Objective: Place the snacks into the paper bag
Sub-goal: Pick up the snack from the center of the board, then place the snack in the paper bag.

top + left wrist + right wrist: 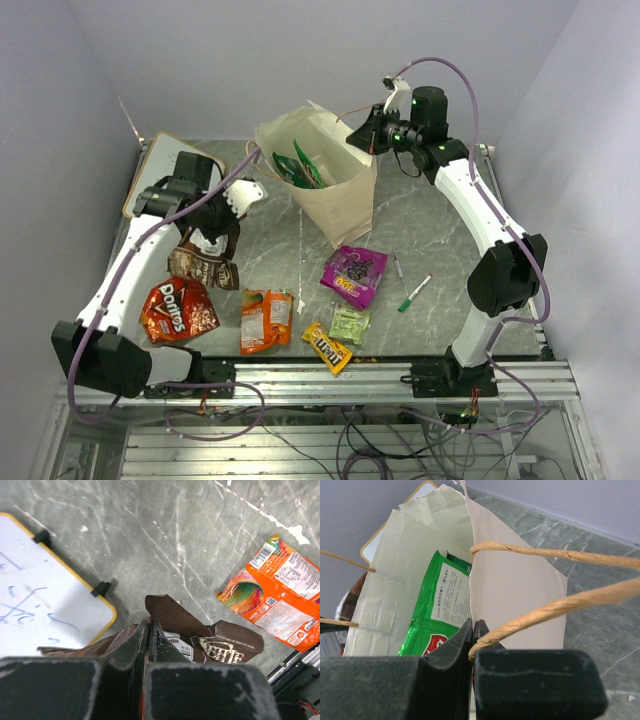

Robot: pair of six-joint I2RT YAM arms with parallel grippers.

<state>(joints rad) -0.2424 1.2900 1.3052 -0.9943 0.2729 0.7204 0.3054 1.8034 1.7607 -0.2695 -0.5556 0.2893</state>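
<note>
Snacks on the table: red Doritos bag [178, 308], orange bag [266, 320], yellow M&M's packet [327, 347], pale green packet [349, 323] and purple pouch [354, 274] lie flat in a loose row near the front edge of the grey marbled table [430, 215].
Snack in hand: crumpled brown bag [200, 635] with ribbed, sealed ends, just beyond the Doritos and beside the whiteboard [45, 600].
Snacks already packed: glossy green bags [298, 168] stand on end inside the paper bag [335, 205], tops showing at its mouth.
Paper bag: cream, creased, upright at the far centre of the table, mouth up, twisted handles looping off the rim.
Left arm: forearm reaches away from the near-left base, wrist bent down over the brown bag.
Left gripper [148, 630]: fingers pressed together, pinching the brown bag's edge.
Right arm: rises from the near-right base, then stretches far and leftward to the bag's top.
Right gripper [472, 630]: fingers closed tight on the paper bag's rim, by a handle.
Long axes: brown bag runs roughly left to right; orange bag near to far; M&M's packet lies diagonally.
Also on the table: marker pens [414, 293] right of the purple pouch.
</note>
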